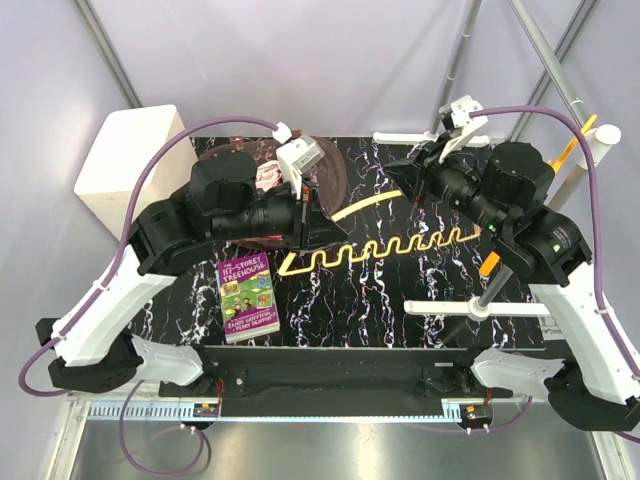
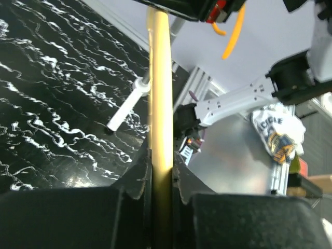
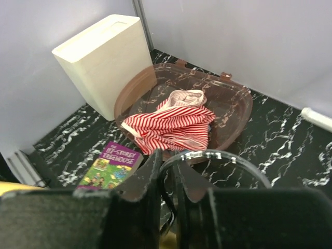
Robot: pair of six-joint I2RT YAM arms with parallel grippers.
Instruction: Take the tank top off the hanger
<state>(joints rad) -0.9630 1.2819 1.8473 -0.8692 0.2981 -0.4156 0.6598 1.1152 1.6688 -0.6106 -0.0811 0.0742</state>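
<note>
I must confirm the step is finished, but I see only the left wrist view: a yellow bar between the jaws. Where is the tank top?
Observer: The red-and-white striped fabric tank top lies crumpled inside the round brown plastic basin, off the hanger.
Operator: Is my yellow bar the hanger?
Observer: Yes. From above, the yellow plastic hanger with a wavy lower rail is held bare above the black marbled table, the left gripper shut on it.
Operator: And the right gripper?
Observer: The right gripper has its jaws close around a thin black curved wire; whether that is the hook, I cannot tell.
</note>
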